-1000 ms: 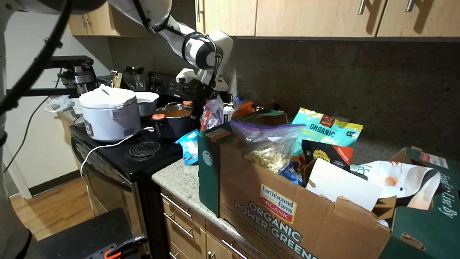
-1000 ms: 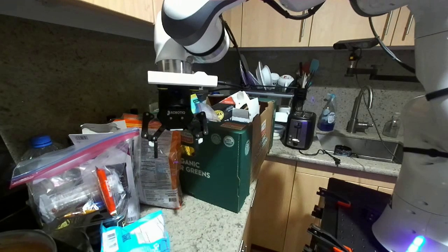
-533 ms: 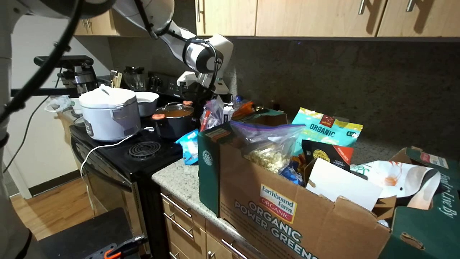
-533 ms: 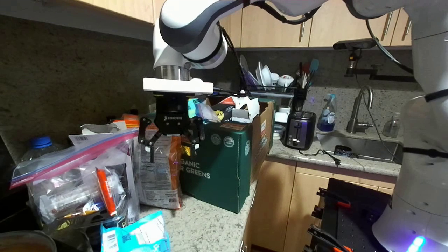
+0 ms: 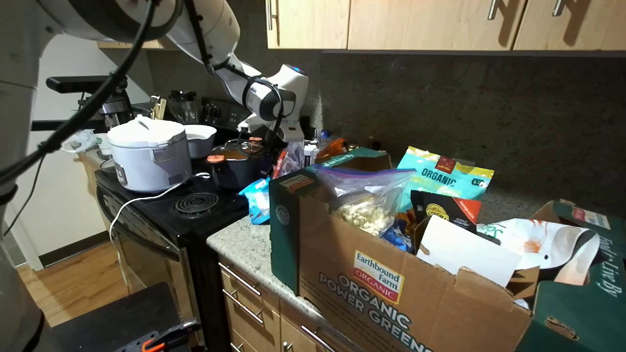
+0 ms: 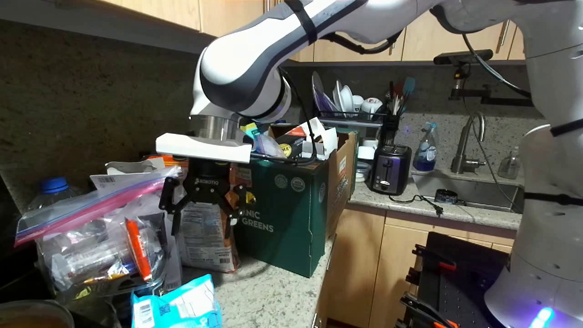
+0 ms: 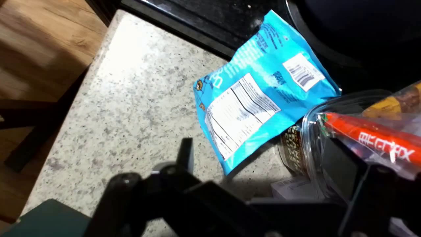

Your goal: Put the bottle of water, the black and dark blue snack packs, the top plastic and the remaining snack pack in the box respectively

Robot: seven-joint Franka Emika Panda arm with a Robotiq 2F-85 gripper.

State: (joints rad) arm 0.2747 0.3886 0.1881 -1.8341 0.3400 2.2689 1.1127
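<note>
The brown-and-green box [image 5: 337, 244] stands on the counter, filled with packs, among them a black pack [image 5: 425, 203] and a dark blue pack [image 5: 397, 239]. My gripper [image 6: 202, 229] hangs open beside the box's green end, in front of an orange-edged bag [image 6: 205, 248]. A light blue snack pack [image 7: 250, 98] lies on the counter, ahead of the jaws in the wrist view. The clear zip-top plastic bag [image 6: 98, 241] holds small items; one finger [image 7: 342, 164] overlaps it in the wrist view. Behind that bag shows the water bottle's blue cap [image 6: 53, 184]. Nothing sits between the fingers.
A pot [image 5: 237, 166] and a rice cooker [image 5: 149, 156] stand on the stove [image 5: 186, 210] beside the counter. The backsplash wall [image 6: 91, 100] rises close behind the bags. A toaster [image 6: 390, 168] and the sink [image 6: 464, 191] lie beyond the box.
My gripper has come down and moved away from the box, toward the zip-top bag, staying open throughout. The box, bags and packs have not visibly moved.
</note>
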